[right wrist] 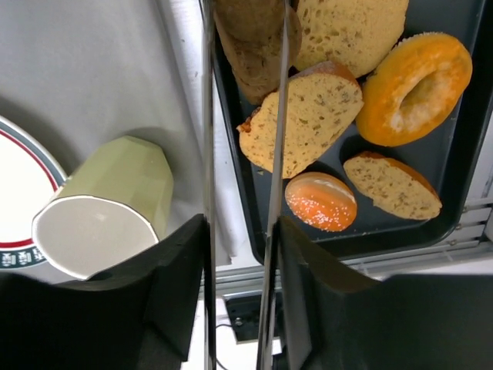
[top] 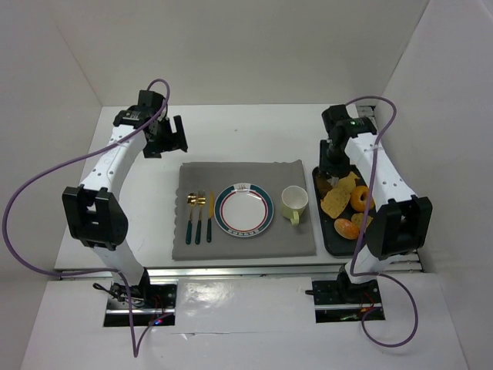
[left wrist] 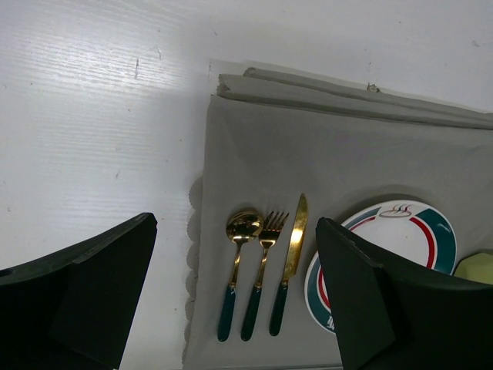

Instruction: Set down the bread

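Surface: a white surface (top: 231,127) was seen from above, with a grey placemat (top: 231,173) laid on it.
Plate: a white plate (top: 244,210) with a green and red rim was set at the middle of the placemat.
Cutlery: a gold spoon (left wrist: 240,231), fork (left wrist: 269,231) and knife (left wrist: 296,231) with dark green handles were laid side by side just left of the plate.
Cup: a pale green cup (top: 294,204) was stood just right of the plate.
Tray: a black tray (right wrist: 458,146) was placed right of the plate, beyond the cup.
Bread: bread slices (right wrist: 308,116), an orange ring (right wrist: 416,85) and a small bun (right wrist: 321,200) were all carried on the tray, well apart from the plate.
Right claw: the right claw (top: 333,179) was positioned over the tray, right of the plate and farther back. Its thin fingers were drawn near together with a brown bread piece (right wrist: 250,38) between them. Whether the piece was truly gripped could not be told.
Left claw: the left claw (top: 166,137) was held spread wide open, above the surface, left of the plate and farther back.
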Robot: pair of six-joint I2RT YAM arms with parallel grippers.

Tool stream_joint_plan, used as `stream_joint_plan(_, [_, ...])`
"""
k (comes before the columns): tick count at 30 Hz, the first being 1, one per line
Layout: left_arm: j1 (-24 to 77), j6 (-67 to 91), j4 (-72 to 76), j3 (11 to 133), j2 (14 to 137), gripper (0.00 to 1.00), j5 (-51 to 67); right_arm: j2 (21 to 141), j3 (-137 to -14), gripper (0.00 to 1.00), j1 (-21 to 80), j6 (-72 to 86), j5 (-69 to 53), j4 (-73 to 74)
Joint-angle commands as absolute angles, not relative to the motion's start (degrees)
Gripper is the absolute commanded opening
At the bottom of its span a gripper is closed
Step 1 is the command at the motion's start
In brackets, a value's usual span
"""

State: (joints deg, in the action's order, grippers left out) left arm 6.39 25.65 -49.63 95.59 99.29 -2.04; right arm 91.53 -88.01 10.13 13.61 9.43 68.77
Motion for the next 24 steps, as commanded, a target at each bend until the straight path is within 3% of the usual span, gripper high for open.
stream_joint_plan(1, [6.06, 25.4, -48.6, 96.42, 98.88, 0.98, -0.88, 90.97, -87.89, 0.43, 11.07, 14.24, 10.46, 69.09])
stream_joint_plan(4, [6.06, 25.4, -48.6, 95.89, 98.27, 0.98, -0.88, 89.74, -90.52, 0.24, 11.07, 14.77, 11.51, 69.08])
stream_joint_plan(9, [6.06, 25.4, -48.08, 95.89, 97.74, 0.98, -0.88, 89.12, -94.39, 0.13, 11.07, 14.77, 12.22, 71.09])
stream_joint_plan(24, [6.06, 25.93, -48.08, 96.42, 97.73, 0.98, -0.88, 91.41, -105.46, 0.07, 15.54, 12.75, 10.91, 71.91])
